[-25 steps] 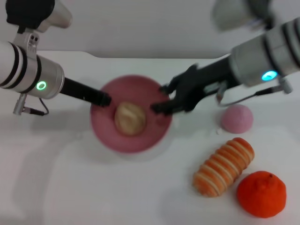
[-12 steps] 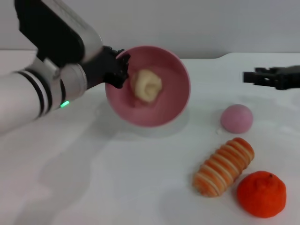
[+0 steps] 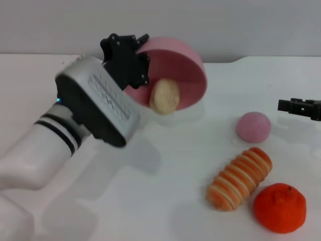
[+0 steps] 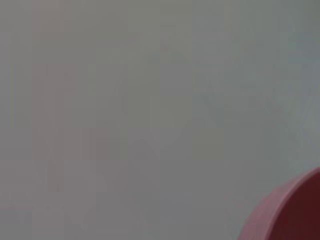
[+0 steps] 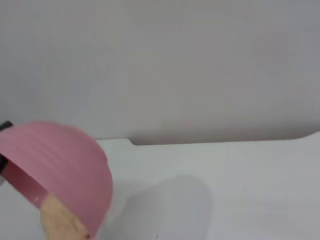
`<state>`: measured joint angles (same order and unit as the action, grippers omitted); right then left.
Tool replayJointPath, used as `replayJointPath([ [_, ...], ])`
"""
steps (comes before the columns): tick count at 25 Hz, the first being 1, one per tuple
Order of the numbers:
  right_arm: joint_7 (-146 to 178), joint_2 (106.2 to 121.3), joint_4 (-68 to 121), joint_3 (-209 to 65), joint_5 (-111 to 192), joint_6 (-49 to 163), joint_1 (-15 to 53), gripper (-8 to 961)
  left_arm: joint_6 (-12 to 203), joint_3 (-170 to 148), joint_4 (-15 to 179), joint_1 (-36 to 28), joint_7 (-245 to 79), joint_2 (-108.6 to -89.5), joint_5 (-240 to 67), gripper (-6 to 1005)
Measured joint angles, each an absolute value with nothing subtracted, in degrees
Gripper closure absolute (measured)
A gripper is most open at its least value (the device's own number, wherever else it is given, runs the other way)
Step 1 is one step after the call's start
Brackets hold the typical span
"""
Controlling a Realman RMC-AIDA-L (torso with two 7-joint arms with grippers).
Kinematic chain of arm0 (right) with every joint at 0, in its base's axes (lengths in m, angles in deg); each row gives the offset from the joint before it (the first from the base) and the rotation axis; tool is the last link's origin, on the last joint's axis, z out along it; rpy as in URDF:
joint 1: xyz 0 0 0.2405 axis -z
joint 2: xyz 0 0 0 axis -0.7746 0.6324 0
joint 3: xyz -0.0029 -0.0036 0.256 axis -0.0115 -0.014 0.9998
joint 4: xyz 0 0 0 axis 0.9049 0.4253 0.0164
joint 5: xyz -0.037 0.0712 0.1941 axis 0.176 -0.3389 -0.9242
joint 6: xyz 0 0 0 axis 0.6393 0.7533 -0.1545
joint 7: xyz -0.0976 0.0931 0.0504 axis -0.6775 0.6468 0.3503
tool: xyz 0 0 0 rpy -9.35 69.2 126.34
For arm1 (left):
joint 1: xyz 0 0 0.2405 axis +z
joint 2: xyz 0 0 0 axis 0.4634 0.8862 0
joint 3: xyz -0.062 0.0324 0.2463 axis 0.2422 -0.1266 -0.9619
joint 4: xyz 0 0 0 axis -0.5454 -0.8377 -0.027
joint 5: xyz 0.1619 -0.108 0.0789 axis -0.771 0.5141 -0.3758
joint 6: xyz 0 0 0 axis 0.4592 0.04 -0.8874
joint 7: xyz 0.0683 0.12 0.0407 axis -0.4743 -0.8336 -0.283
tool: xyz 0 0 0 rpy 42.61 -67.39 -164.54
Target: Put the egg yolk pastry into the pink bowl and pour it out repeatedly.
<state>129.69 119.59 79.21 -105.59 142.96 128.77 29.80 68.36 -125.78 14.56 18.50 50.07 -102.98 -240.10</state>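
Nearest, at abt 5 o'clock on the white table [image 3: 165, 201], sits an orange fruit [image 3: 280, 207], w/ an orange-and-cream striped roll [image 3: 239, 178] close to it on the 10 o'clock side. Just beyond the roll, a small pink ball [image 3: 253, 126] rests alone at abt 3 o'clock. Left arm sweeps up from 8 o'clock to mid-scene; its left gripper [image 3: 131, 59] is clamped on the rim of the pink bowl [image 3: 183, 65], fingers pinching the edge at the bowl's 9 o'clock side. Bowl is lifted and tipped steeply, opening facing toward the camera and down. Egg yolk pastry [image 3: 165, 96] is at the bowl's lower lip, at 6 o'clock of the opening, half over the edge; can't tell if it touches the table. Right gripper [image 3: 300, 107] hangs at 3 o'clock by the frame edge, well apart from the bowl; can't tell whether its pincer is open or closed. Right wrist view shows the bowl's outer wall w/ the pastry peeking below the rim.
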Motion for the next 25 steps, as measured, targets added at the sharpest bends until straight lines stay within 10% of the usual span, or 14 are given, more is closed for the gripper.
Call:
replayJointPath([
  [25,127.1,119.79,75.2,-107.4,142.6,126.7,26.8,344,42.1,-136.8,23.8,10.8,18.4,-102.48,-196.2,999],
])
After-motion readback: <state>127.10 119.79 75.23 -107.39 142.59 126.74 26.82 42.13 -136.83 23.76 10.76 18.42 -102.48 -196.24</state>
